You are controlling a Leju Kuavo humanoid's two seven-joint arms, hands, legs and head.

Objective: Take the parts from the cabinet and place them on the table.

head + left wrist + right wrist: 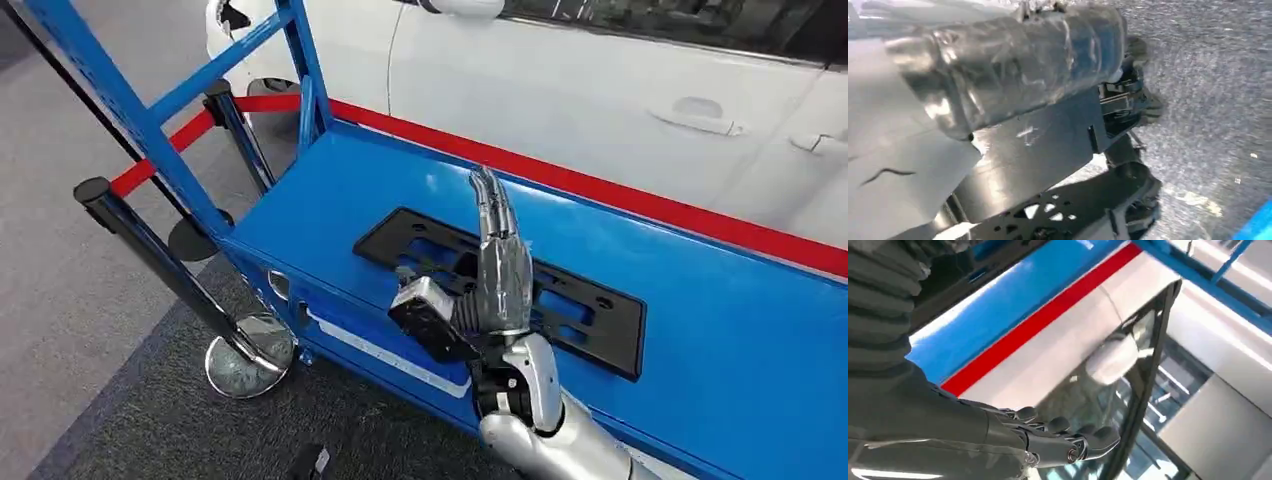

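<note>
Black plastic plate-holder part (560,290) lay flat on the blue table (740,340), near its front edge. Risk: right hand (500,265) dragging across it would likely push the part off that edge. Right hand was above it, fingers straight, holding nothing; contact unclear. Left hand (1013,75): too blurred, can't tell its state.

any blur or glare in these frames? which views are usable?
Head view: sharp, even light, black plate and right hand clear. Left wrist view: motion-blurred, bright glare washing out one side, left hand smeared. Right wrist view: mildly soft, reflections on the car window.
</note>
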